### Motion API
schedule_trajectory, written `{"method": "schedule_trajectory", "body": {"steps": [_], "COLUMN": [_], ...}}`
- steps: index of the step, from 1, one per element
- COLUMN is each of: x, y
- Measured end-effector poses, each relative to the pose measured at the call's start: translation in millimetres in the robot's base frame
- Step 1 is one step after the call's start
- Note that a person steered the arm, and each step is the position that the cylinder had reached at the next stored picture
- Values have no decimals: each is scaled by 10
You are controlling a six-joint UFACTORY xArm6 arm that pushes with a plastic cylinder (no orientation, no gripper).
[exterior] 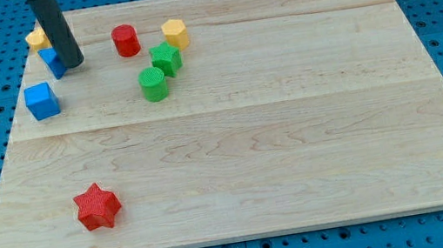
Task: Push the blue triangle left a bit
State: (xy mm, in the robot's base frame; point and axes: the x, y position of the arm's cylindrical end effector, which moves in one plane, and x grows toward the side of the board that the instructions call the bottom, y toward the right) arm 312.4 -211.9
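Note:
The blue triangle [52,61] lies near the board's top left corner, partly hidden behind my rod. My tip [74,64] rests on the board touching the triangle's right side. A yellow block [36,38] sits just above the triangle, also partly hidden by the rod. A blue cube [41,101] lies below the triangle, apart from it.
A red cylinder [125,41] and a yellow hexagon [175,33] lie right of my tip. A green star-like block [166,59] touches a green cylinder [153,84]. A red star [96,206] lies at bottom left. The wooden board [293,131] sits on a blue perforated table.

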Motion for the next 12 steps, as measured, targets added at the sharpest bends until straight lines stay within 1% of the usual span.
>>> {"method": "schedule_trajectory", "body": {"steps": [1,2,3,4,5,6,7,8,9,11,12], "x": [-148,-227,66,295,371,1,-342,-366,-137,26,97], "y": [162,34,-118,-70,-39,48,17,-145,-151,-159,-357]}}
